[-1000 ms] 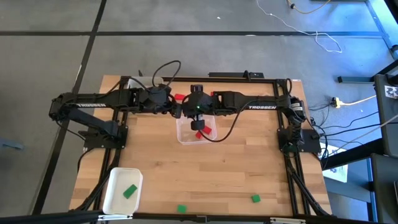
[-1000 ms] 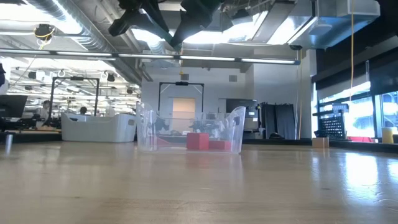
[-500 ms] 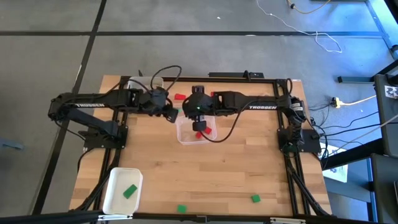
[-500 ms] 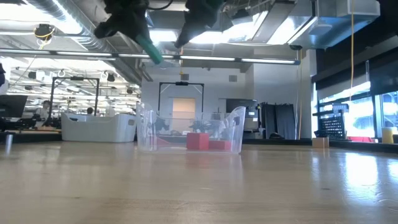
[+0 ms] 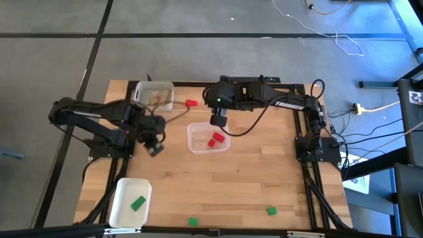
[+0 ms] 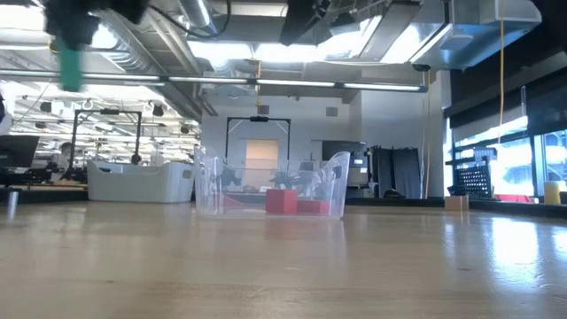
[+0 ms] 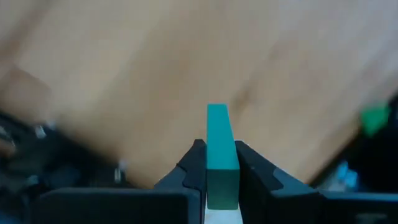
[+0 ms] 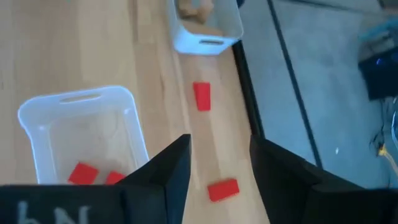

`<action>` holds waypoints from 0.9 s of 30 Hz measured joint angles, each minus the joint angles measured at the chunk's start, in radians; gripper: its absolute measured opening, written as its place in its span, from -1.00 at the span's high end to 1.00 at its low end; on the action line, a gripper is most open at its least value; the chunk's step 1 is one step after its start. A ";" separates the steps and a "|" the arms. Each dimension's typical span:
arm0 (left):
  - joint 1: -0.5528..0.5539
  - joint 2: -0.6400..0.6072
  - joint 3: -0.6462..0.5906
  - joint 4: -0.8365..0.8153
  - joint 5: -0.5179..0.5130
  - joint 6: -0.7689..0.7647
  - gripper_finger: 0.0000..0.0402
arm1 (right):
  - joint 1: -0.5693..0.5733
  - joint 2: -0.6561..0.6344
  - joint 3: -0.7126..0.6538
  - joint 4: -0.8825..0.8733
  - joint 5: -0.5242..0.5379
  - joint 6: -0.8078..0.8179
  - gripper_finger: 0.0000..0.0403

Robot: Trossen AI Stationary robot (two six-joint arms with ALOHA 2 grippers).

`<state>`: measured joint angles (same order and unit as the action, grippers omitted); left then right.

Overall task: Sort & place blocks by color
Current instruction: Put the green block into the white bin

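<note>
Sorting is partly done: left end effector (image 7: 214,163) holds a green block (image 7: 219,146); right end effector (image 8: 217,163) is partly open; probably four blocks remain on the desk (image 5: 251,178).

Middle and front of the table (image 5: 218,185) was wide open wood, with just two green blocks (image 5: 193,222) (image 5: 271,211) near the front edge. Obstacles were the clear tray (image 5: 198,144) mid-table, the white tray (image 5: 122,198) at the front-left corner and another tray (image 5: 158,89) at the back. Both arms hung well above the tabletop, so passage underneath was clear.
</note>
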<state>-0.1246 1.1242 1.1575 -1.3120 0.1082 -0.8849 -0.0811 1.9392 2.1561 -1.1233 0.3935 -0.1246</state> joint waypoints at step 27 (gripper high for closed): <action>-0.734 0.044 -0.377 0.626 0.173 -0.788 0.78 | -0.061 0.002 0.028 -0.114 -0.710 -0.064 0.18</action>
<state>-0.8585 1.1679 0.7807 -0.6864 0.2813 -1.6726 -0.1421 1.9408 2.1838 -1.2369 -0.3164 -0.1885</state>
